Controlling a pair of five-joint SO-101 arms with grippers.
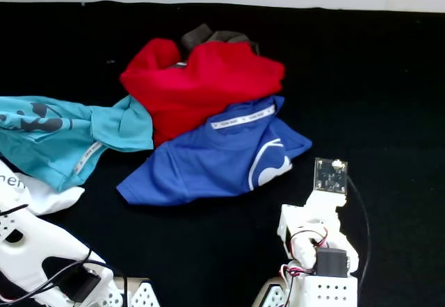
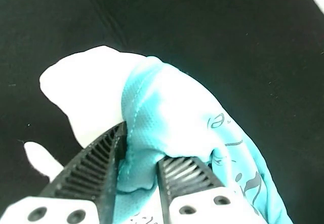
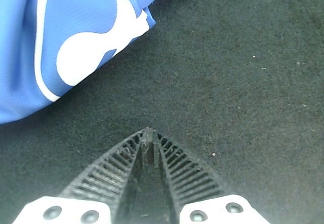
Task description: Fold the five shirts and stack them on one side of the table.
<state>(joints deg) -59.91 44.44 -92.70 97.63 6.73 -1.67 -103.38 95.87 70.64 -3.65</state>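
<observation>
Print on the teal shirt (image 1: 42,140) and on the blue shirt (image 1: 201,161) is too small or creased to read.

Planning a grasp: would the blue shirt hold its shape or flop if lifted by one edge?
Likely floppy: the blue shirt lies rumpled and creased. Probably light, as the fabric looks thin. It touches the red shirt, so pulling might drag that too.

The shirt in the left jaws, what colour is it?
A turquoise shirt with dark print; clearest in left wrist view.
</observation>
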